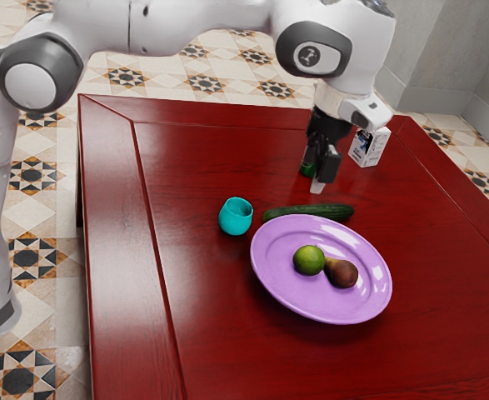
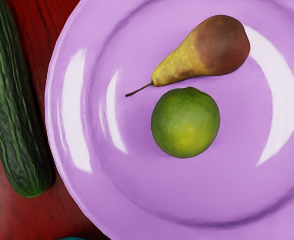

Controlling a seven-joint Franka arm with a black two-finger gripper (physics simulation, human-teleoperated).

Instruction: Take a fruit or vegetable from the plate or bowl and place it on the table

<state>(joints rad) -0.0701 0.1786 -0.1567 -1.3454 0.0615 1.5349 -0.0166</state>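
The gripper point(image 1: 320, 177) is up in the air; I can't tell if its fingers are apart or squeezed. The lime point(image 2: 186, 123) and pear point(image 2: 222, 46) sit side by side on the purple plate point(image 1: 317, 312). Red wood lies between the plate's rim and the table's point(image 1: 219, 333) edges. From the gripper toward the plate, the long cucumber point(image 1: 323, 212) comes first, just beside the rim. The blue-green cup point(image 1: 235, 218) is near the plate too. The white box point(image 1: 369, 148) stands near the gripper, on the exterior view's right.
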